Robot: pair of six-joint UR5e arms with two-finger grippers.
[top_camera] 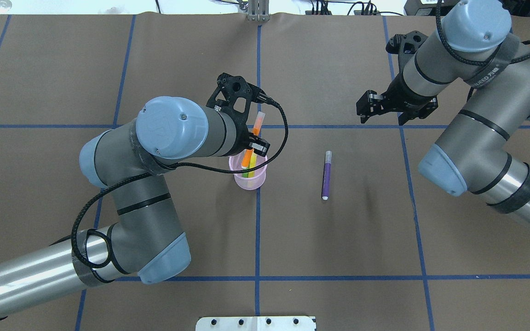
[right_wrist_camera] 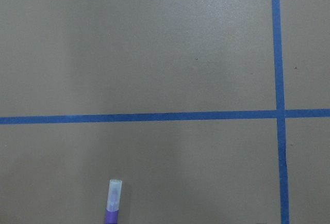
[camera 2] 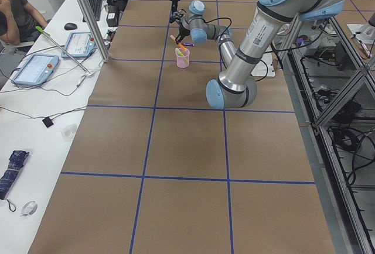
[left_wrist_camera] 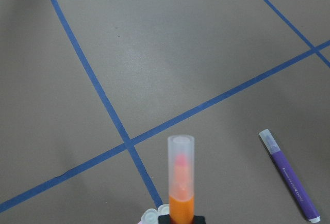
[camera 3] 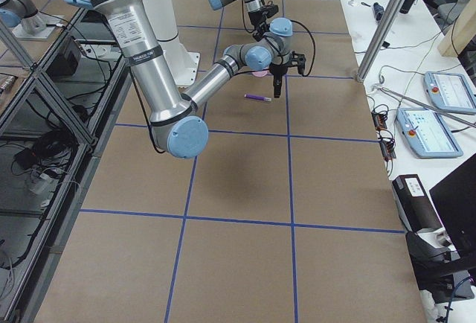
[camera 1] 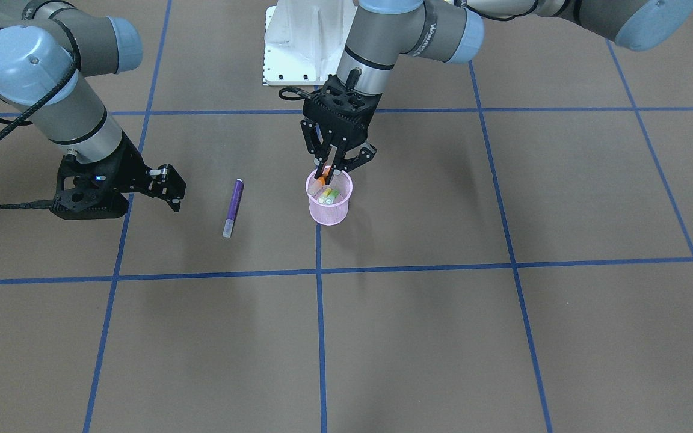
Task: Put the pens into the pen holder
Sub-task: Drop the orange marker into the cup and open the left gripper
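The pink mesh pen holder (camera 1: 329, 209) stands at the table's middle, also in the overhead view (top_camera: 249, 182). A green and a yellowish pen (camera 1: 328, 195) stand inside it. My left gripper (camera 1: 329, 170) hangs right over the cup, shut on an orange pen (top_camera: 256, 125) whose lower end is inside the rim; its capped end shows in the left wrist view (left_wrist_camera: 181, 182). A purple pen (camera 1: 233, 207) lies flat on the table beside the cup, also in the overhead view (top_camera: 326, 174). My right gripper (camera 1: 169, 187) is open and empty, raised and to the far side of the purple pen.
The white robot base plate (camera 1: 304, 42) sits at the robot's edge of the table. Blue tape lines (camera 1: 320, 313) divide the brown table cover. A side bench with tablets (camera 2: 35, 67) and a seated person lies beyond the table's far edge.
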